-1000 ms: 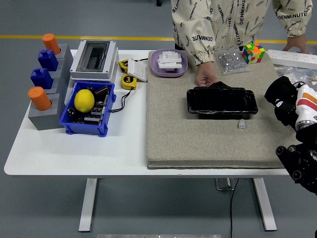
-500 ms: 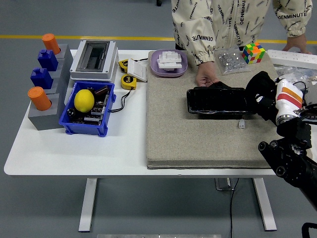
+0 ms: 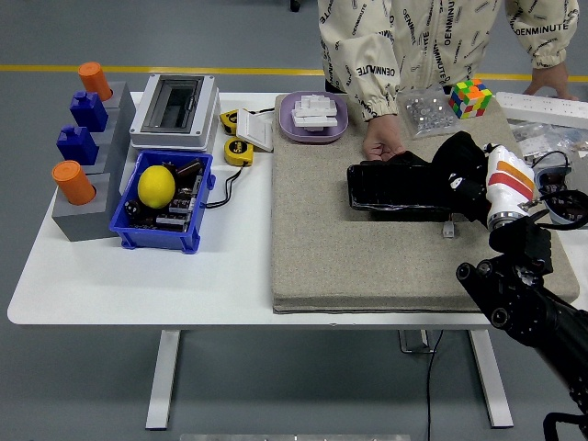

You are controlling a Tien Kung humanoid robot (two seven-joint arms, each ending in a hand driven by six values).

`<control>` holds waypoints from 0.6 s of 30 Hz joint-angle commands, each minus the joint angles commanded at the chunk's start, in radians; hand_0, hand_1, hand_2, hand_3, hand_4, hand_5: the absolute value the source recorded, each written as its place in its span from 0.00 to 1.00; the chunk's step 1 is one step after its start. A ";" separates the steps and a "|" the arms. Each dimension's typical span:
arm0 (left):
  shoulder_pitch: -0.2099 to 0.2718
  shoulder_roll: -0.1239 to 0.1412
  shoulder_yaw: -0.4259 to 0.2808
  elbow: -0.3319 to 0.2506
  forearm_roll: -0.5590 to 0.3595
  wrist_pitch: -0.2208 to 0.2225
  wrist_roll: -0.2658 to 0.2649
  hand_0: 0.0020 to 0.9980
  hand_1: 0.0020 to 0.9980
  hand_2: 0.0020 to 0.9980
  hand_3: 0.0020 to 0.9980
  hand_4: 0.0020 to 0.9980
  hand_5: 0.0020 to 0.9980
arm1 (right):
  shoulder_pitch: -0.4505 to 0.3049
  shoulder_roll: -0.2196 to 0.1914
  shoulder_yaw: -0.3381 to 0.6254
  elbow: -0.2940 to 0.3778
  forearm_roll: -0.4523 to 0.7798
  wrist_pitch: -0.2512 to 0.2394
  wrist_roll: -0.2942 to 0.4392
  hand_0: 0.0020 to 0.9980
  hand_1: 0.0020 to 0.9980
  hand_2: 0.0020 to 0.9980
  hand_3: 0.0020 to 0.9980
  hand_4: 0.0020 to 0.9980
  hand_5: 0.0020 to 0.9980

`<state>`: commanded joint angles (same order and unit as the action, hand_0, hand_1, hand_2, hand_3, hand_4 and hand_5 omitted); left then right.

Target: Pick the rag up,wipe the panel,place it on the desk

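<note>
A glossy black panel [image 3: 395, 188] lies on the grey-brown mat [image 3: 367, 262], right of the middle. My right hand [image 3: 462, 170], black with a white and orange wrist, is over the panel's right end and covers it. It looks like one dark mass, so I cannot tell whether it holds a rag. A small dark lump [image 3: 410, 158] sits at the panel's far edge; I cannot tell what it is. A person's hand [image 3: 381, 145] rests at the panel's far left corner. My left arm is out of view.
A small white piece [image 3: 447, 230] lies just in front of the panel. A Rubik's cube [image 3: 470, 97], a bag of small parts [image 3: 424, 112] and a purple bowl [image 3: 313, 118] stand at the back. A blue bin [image 3: 133, 230] with a lemon [image 3: 156, 185] is at the left.
My right hand has moved left and slightly away from me, from beside the mat's right edge onto the panel's right end. The person's hand and the panel have not moved.
</note>
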<state>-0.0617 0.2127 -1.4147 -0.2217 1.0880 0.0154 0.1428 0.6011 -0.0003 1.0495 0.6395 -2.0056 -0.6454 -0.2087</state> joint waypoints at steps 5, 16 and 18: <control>0.000 0.002 0.000 0.001 0.001 0.000 0.000 0.61 0.64 0.66 0.56 0.63 0.44 | 0.012 0.000 -0.093 0.016 0.011 0.000 -0.010 0.29 0.43 0.46 0.46 0.72 0.04; -0.006 0.004 0.005 0.000 -0.001 0.000 0.000 0.61 0.64 0.66 0.56 0.63 0.44 | 0.054 0.000 -0.274 0.060 0.036 0.000 -0.026 0.30 0.43 0.46 0.46 0.72 0.04; -0.005 0.005 0.004 0.001 0.000 0.000 0.000 0.61 0.64 0.66 0.56 0.63 0.44 | 0.060 0.000 -0.294 0.062 0.039 0.000 -0.028 0.30 0.43 0.46 0.46 0.72 0.04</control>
<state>-0.0668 0.2174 -1.4108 -0.2210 1.0881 0.0157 0.1432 0.6606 0.0000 0.7553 0.7010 -1.9661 -0.6454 -0.2363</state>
